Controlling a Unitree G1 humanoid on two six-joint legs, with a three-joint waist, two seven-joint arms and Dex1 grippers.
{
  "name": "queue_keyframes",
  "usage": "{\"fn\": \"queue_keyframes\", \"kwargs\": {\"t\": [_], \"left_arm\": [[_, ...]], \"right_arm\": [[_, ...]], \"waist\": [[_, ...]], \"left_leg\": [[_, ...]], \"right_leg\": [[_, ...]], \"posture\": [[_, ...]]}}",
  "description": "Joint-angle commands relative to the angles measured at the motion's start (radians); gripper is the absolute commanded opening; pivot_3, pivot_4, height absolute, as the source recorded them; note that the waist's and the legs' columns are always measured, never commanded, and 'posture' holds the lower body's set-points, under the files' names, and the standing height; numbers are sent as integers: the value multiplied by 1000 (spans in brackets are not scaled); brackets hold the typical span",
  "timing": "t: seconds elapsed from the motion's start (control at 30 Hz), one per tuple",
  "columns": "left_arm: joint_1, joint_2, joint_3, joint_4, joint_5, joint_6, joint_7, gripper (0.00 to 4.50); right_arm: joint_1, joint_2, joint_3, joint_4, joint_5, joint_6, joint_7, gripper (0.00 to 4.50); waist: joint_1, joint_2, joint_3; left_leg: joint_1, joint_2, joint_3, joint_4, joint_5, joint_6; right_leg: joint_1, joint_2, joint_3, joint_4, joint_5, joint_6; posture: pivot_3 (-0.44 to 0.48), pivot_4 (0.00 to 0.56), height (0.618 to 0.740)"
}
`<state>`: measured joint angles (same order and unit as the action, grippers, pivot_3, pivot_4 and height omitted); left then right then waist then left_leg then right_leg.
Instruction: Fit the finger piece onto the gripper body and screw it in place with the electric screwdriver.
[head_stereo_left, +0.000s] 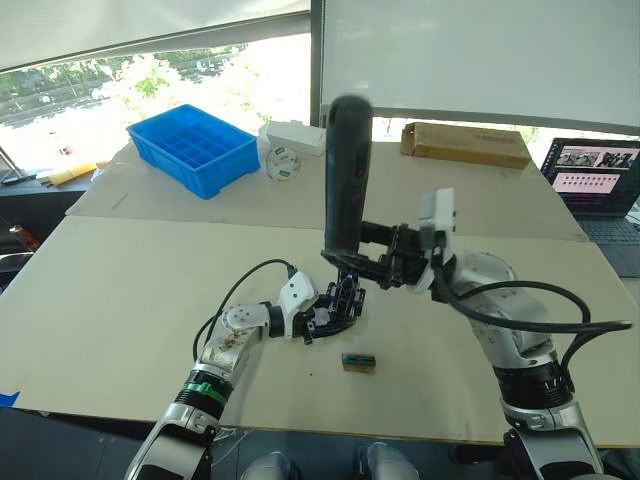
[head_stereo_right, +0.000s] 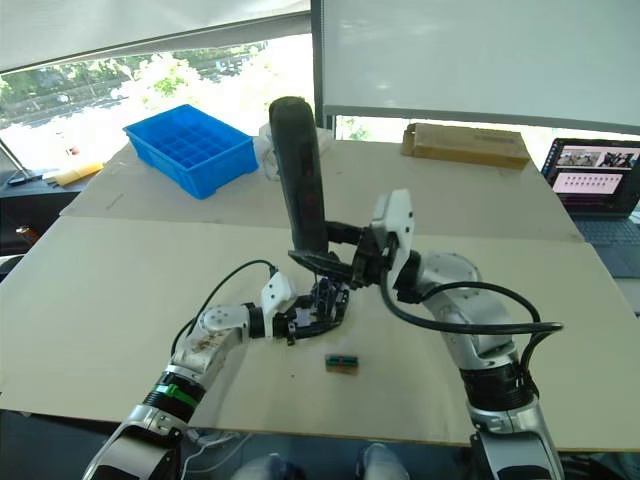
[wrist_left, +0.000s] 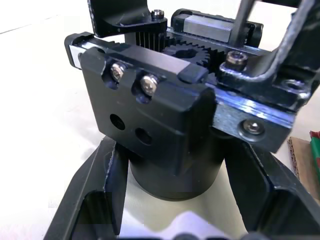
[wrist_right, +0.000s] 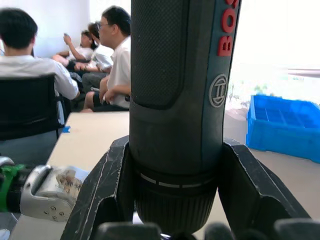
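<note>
1. The wide pale beige table (head_stereo_left: 120, 300) carries a blue plastic compartment tray (head_stereo_left: 195, 148) at its far left, a long brown cardboard box (head_stereo_left: 466, 144) at the far right and a white box (head_stereo_left: 292, 137) between them; an open laptop (head_stereo_left: 600, 185) sits at the right edge.
2. People sit on chairs beyond the table in the right wrist view.
3. The long thick black electric screwdriver (head_stereo_left: 346, 175) stands upright, clamped between the right gripper (head_stereo_left: 352, 258) fingers, directly above the gripper body.
4. The squat black cylindrical gripper body (wrist_left: 170, 145) rests on the table mid-front, pinched by the left gripper (head_stereo_left: 335, 312), whose arm reaches in low.
5. A small green-topped brown block (head_stereo_left: 358, 361) lies just in front, apart.
</note>
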<state>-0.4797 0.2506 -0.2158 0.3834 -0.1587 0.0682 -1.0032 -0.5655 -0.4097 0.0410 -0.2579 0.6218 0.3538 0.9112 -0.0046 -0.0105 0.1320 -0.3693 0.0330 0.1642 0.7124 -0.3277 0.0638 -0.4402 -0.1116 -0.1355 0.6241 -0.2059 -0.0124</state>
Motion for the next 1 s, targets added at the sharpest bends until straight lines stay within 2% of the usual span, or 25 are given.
{"fn": "queue_keyframes", "kwargs": {"t": [0.03, 0.2, 0.37, 0.43, 0.5, 0.53, 0.67, 0.8, 0.9, 1.0], "left_arm": [[13, 18, -27, 54, 45, 18, 13, 2323], [13, 10, -30, 61, 52, 7, 30, 2323], [26, 2, -16, 32, 29, 29, 45, 2323], [49, 7, -18, -3, 16, 41, 32, 3380], [62, 11, -16, -25, 19, 23, 39, 4200], [71, 17, -6, -37, 17, 24, 48, 4456], [104, 56, 34, -82, -9, 28, 48, 4456], [154, 132, 89, -137, -64, 47, 6, 4456], [201, 209, 139, -177, -116, 71, -41, 4456], [271, 325, 208, -198, -184, 52, -158, 4456]], "right_arm": [[-33, 18, -72, -88, 72, -48, 1, 1916], [-13, 24, -87, -133, 113, -23, -14, 1916], [17, -21, -130, -218, 171, 17, -39, 1916], [50, -53, -172, -273, 210, 40, -68, 1916], [76, -79, -203, -308, 247, 60, -94, 1916], [90, -92, -214, -324, 262, 68, -102, 1916], [122, -128, -255, -344, 279, 72, -134, 1916], [200, -187, -336, -349, 273, 60, -130, 1916], [280, -226, -406, -365, 283, 57, -129, 1916], [400, -259, -498, -378, 260, 36, -107, 1916]], "waist": [[0, 0, 0], [0, 0, 0], [2, 0, 0], [3, 0, 0], [3, 0, 0], [2, 0, 0], [-8, 0, 0], [-9, 0, 1], [-9, 0, 1], [-8, 0, 2]], "left_leg": [[0, 0, 0, 0, 0, 0], [1, 0, -1, 0, 0, 0], [1, 0, -1, 1, 0, 0], [1, 0, -2, 1, 0, 0], [1, 1, -2, 0, 0, 0], [1, 1, -2, 0, 0, 0], [1, 1, -2, -1, 0, -1], [1, 2, -2, -1, 1, -1], [1, 2, -1, -1, 1, -1], [1, 2, -2, -1, 1, -1]], "right_leg": [[0, 0, 0, 0, 0, 0], [1, -1, 1, 1, 0, 0], [1, -3, 4, 2, 0, 0], [1, -4, 5, 2, 1, 0], [1, -5, 6, 1, 1, 0], [1, -5, 6, 1, 0, 0], [0, -4, 6, 1, 0, 0], [0, -3, 7, 1, 0, -1], [-1, -3, 8, 1, 0, 0], [-1, -3, 9, 1, 0, -1]], "posture": [[0, 150, 740], [0, 150, 740], [0, 150, 740], [0, 150, 740], [0, 150, 740], [0, 150, 740], [0, 150, 740], [0, 150, 740], [0, 150, 740], [0, 150, 740]]}}
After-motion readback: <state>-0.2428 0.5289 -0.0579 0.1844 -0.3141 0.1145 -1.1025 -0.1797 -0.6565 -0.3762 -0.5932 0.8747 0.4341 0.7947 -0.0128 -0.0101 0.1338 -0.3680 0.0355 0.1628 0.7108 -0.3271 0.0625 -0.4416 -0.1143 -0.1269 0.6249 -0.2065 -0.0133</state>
